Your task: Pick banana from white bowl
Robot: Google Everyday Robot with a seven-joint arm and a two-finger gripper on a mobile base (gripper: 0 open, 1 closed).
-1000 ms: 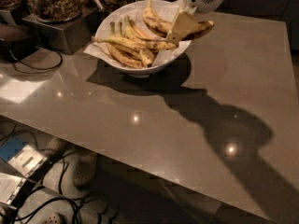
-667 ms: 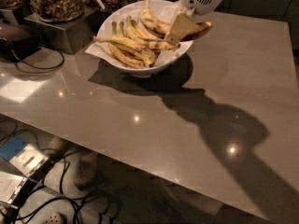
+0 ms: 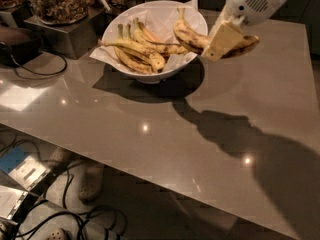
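Observation:
The white bowl (image 3: 150, 75), lined with white paper, stands at the back of the table. My gripper (image 3: 223, 40), white-bodied with pale fingers, hangs at the bowl's right rim. It is shut on the banana (image 3: 191, 38), which is yellow with heavy brown blotches. The banana's stem end points up over the bowl. Its dark end (image 3: 249, 44) sticks out to the right past the rim, raised above the table. Several cleaner yellow bananas (image 3: 136, 50) with greenish stems lie in the bowl's left half.
Glass jars of nuts (image 3: 57, 1) stand on a metal stand (image 3: 62, 36) at the back left, next to a dark object with a cable (image 3: 20, 44). The grey table top (image 3: 150, 134) spreads in front and right. Cables lie on the floor (image 3: 45, 219) beyond the front edge.
My gripper has moved a little to the right and out from the bowl with the banana. The banana's dark end now reaches past the rim.

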